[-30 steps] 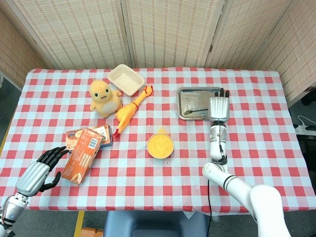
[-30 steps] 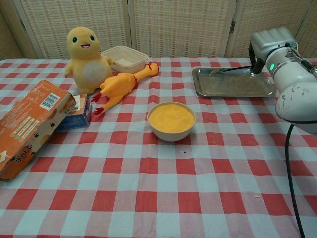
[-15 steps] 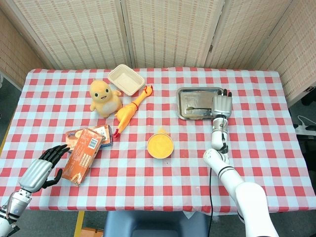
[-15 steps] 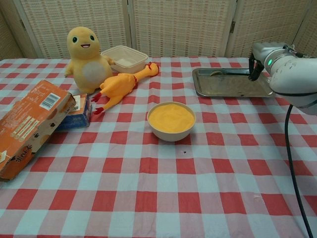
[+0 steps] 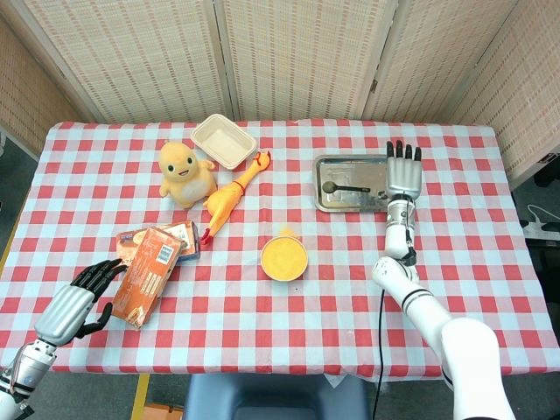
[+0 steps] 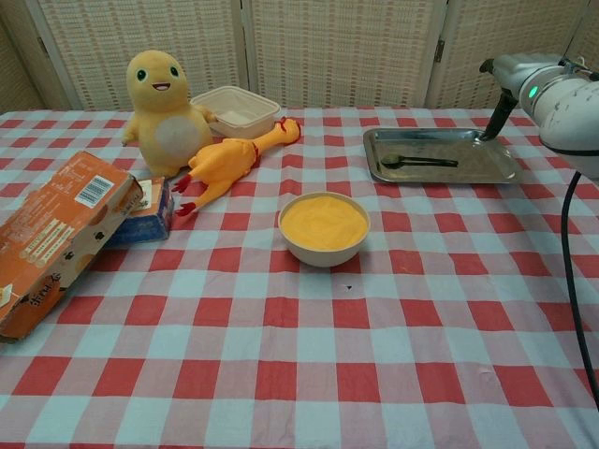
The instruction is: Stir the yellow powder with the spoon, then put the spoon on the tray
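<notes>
A white bowl of yellow powder (image 5: 283,256) (image 6: 324,224) stands in the middle of the checked table. The dark spoon (image 5: 343,187) (image 6: 417,161) lies flat inside the metal tray (image 5: 325,202) (image 6: 447,172) at the back right. My right hand (image 5: 403,171) (image 6: 513,79) hovers at the tray's right edge with fingers spread and nothing in it. My left hand (image 5: 74,302) is low at the table's front left, beside the orange box (image 5: 144,274) (image 6: 51,238), fingers apart and holding nothing; the chest view does not show it.
A yellow plush toy (image 5: 183,171) (image 6: 166,105), a rubber chicken (image 5: 233,196) (image 6: 229,160) and a white container (image 5: 224,141) (image 6: 236,108) sit at the back left. A small blue box (image 6: 148,211) lies next to the orange one.
My right hand has let go of the spoon, which now lies in the tray, and has lifted away to the right with fingers spread. The left hand has barely shifted.
</notes>
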Motion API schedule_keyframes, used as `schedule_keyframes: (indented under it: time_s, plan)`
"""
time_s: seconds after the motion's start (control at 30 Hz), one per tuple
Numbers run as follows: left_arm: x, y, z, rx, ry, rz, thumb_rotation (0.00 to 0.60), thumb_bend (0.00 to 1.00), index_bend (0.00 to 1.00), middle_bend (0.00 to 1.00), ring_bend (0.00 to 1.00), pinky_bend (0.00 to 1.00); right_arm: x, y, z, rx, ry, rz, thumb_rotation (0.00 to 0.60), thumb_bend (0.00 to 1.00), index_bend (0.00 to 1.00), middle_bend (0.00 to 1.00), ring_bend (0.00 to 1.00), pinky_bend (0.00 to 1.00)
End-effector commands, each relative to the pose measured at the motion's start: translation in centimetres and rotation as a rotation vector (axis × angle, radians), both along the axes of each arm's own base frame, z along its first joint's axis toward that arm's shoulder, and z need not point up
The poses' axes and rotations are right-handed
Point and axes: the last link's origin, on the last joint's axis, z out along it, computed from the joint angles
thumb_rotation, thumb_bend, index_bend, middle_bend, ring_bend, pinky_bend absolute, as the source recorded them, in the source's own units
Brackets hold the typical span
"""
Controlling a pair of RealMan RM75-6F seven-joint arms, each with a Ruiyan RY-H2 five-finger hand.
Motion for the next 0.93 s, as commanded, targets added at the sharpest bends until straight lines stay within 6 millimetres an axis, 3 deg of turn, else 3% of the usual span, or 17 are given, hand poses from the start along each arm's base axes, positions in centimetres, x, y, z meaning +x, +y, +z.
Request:
schedule_keyframes:
  time_s: [0.03, 0.1, 0.2, 0.23, 0.37, 0.4, 0.43, 0.53, 0.67, 0.77, 0.93]
  plan:
    - [0.0, -0.1, 0.1, 0.003, 0.000, -0.006, 0.600, 0.63, 0.00, 0.00, 0.00, 0.10, -0.7, 1.1, 1.9, -0.028, -0.021, 0.025, 0.600, 0.05, 0.00, 0.00, 0.00, 0.02]
    - [0.0, -0.1, 0.3, 0.010, -0.003, -0.006, 0.600, 0.63, 0.00, 0.00, 0.00, 0.10, -0.9, 2.8, 2.8, -0.031, -0.043, 0.080, 0.600, 0.05, 0.00, 0.00, 0.00, 0.02]
    - [0.0, -0.3, 0.6, 0.024, -0.009, -0.011, 0.600, 0.63, 0.00, 0.00, 0.00, 0.10, -1.4, 9.2, 4.9, 0.005, -0.042, 0.203, 0.600, 0.05, 0.00, 0.00, 0.00, 0.01]
    - [0.0, -0.5, 0.7, 0.030, -0.007, -0.013, 0.600, 0.63, 0.00, 0.00, 0.00, 0.10, -1.6, 12.4, 5.7, 0.031, -0.037, 0.243, 0.600, 0.05, 0.00, 0.00, 0.00, 0.00]
    - [0.0, -0.6, 0.8, 0.035, -0.006, -0.018, 0.600, 0.62, 0.00, 0.00, 0.00, 0.10, -2.0, 16.0, 6.6, 0.064, -0.036, 0.270, 0.600, 0.05, 0.00, 0.00, 0.00, 0.00]
    - [0.1, -0.8, 0.9, 0.040, -0.005, -0.024, 0.600, 0.62, 0.00, 0.00, 0.00, 0.10, -2.4, 18.9, 7.2, 0.091, -0.030, 0.283, 0.600, 0.05, 0.00, 0.00, 0.00, 0.00]
    - [0.2, -1.3, 1.0, 0.058, 0.003, -0.037, 0.600, 0.62, 0.00, 0.00, 0.00, 0.10, -4.1, 25.8, 8.1, 0.117, 0.013, 0.293, 0.600, 0.05, 0.00, 0.00, 0.00, 0.00]
    - [0.5, -2.0, 1.0, 0.081, 0.017, -0.054, 0.600, 0.59, 0.00, 0.00, 0.00, 0.10, -6.1, 32.4, 9.0, 0.138, 0.099, 0.334, 0.600, 0.05, 0.00, 0.00, 0.00, 0.00]
    - [0.9, -2.7, 0.7, 0.110, 0.046, -0.075, 0.600, 0.50, 0.00, 0.00, 0.00, 0.10, -7.8, 36.0, 10.2, 0.080, 0.027, 0.329, 0.600, 0.05, 0.00, 0.00, 0.00, 0.00]
    - [1.2, -2.9, 0.5, 0.141, 0.060, -0.095, 0.600, 0.46, 0.00, 0.00, 0.00, 0.09, -9.5, 36.1, 11.0, 0.059, -0.040, 0.297, 0.600, 0.05, 0.00, 0.00, 0.00, 0.00]
    - [1.2, -3.1, 0.4, 0.171, 0.076, -0.098, 0.600, 0.46, 0.00, 0.00, 0.00, 0.09, -9.5, 36.0, 12.3, -0.018, -0.063, 0.331, 0.600, 0.05, 0.00, 0.00, 0.00, 0.00]
